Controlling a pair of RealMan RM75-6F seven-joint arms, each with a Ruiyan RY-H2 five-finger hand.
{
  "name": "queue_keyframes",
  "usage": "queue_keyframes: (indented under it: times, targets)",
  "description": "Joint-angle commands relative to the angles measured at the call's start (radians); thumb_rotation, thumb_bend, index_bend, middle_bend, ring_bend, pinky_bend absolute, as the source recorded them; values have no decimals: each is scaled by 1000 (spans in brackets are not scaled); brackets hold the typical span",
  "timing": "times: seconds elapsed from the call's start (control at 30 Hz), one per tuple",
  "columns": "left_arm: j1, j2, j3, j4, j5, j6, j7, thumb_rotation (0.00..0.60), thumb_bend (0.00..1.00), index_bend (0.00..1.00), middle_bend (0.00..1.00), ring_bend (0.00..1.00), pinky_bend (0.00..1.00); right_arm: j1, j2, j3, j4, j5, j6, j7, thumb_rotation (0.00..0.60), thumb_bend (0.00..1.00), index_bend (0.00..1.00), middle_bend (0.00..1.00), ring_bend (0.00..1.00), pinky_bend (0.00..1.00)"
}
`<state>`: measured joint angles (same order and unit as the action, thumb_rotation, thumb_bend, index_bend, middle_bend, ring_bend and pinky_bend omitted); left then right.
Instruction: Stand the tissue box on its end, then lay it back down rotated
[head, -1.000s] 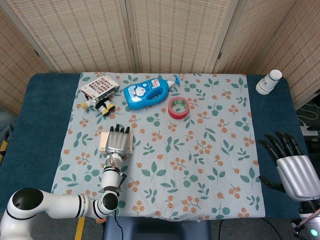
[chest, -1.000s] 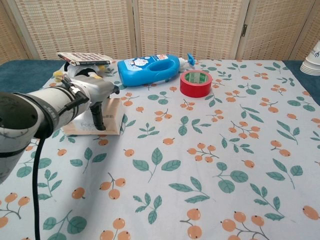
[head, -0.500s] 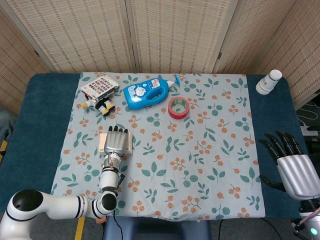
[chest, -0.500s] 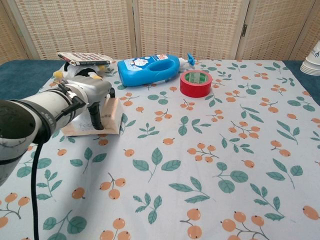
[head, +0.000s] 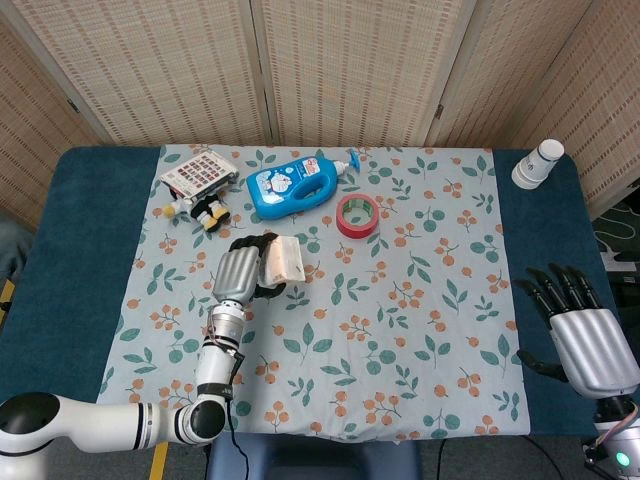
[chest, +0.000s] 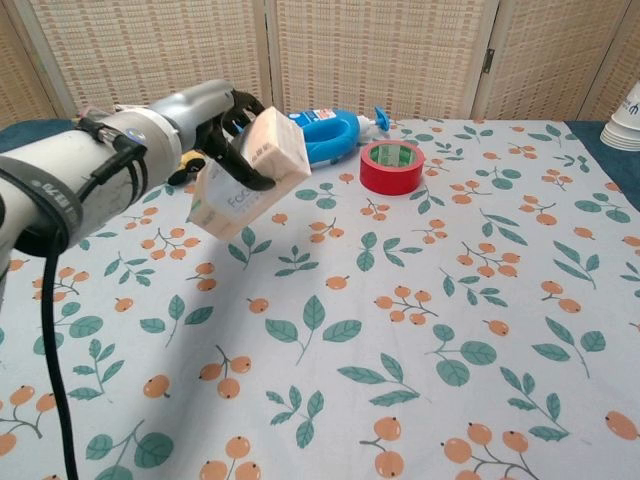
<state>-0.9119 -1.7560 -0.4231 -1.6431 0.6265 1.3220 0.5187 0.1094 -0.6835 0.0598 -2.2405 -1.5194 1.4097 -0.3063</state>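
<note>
— Where's the tissue box (chest: 250, 172)?

— Off the cloth, tilted, gripped in the left hand (head: 240, 268) — fingers (chest: 236, 165) wrapped round it.

— Beyond that hand?

— A blue bottle (head: 291, 185) and red tape roll (head: 357, 215). The right hand (head: 585, 335) hangs well apart, fingers spread, holding nothing.
</note>
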Motion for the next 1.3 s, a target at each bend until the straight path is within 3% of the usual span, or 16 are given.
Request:
queue_keyframes:
  times: [0.03,0.2,0.4,1.3]
  targets:
    - [161,-21,-4,42,262,26,-428,600,241,285,356,114,113,2,-2,0,1,3,-4,-4,600,115,169,107,0,66]
    - [244,-51,20,146,361,33,-686,600,241,251,318,91,98,5,-8,0,1,9,-7,-14,600,116,169,107,0,66]
    - [300,-76,43,247,413,18,-838,600,235,245,313,88,101,11,-16,1,4,25,-16,-23,600,115,169,107,0,66]
    - [382,-174,43,469,460,-85,-1015,600,218,237,304,76,105,39,-49,9,20,85,-42,-67,600,115,170,107,0,66]
